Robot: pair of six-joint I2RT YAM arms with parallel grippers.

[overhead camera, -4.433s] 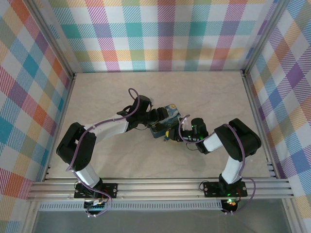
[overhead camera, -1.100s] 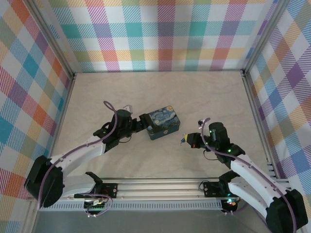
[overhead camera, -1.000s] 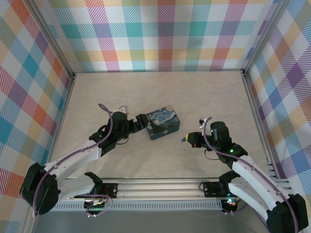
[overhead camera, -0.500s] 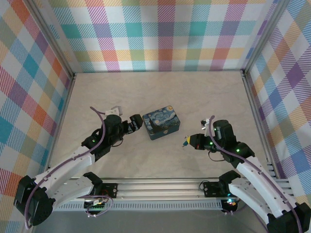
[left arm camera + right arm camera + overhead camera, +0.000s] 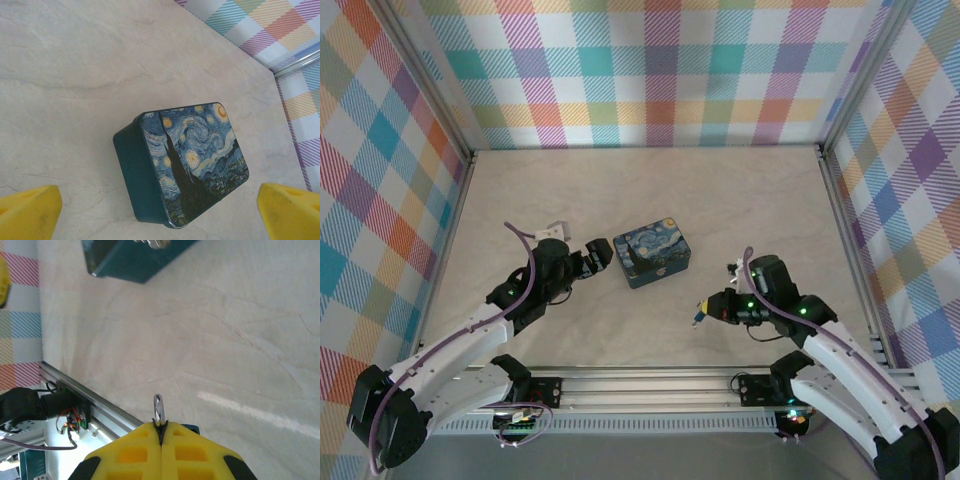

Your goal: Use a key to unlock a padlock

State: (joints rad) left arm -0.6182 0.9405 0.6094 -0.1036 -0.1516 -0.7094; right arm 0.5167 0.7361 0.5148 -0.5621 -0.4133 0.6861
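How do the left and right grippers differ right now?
The left gripper has its fingers wide open and empty; the right gripper has them shut on the padlock, silvery shackle poking out. The left gripper faces the painted tin from close by; the right gripper is well apart from it. Both have yellow fingers.

tin (image 5: pixel 652 258) mid worktop (image 5: pixel 720 190). left tool (image 5: pixel 601 257) just left of it. right tool (image 5: pixel 706 311) right and nearer, well apart, padlock (image 5: pixel 159 410) at its tip.
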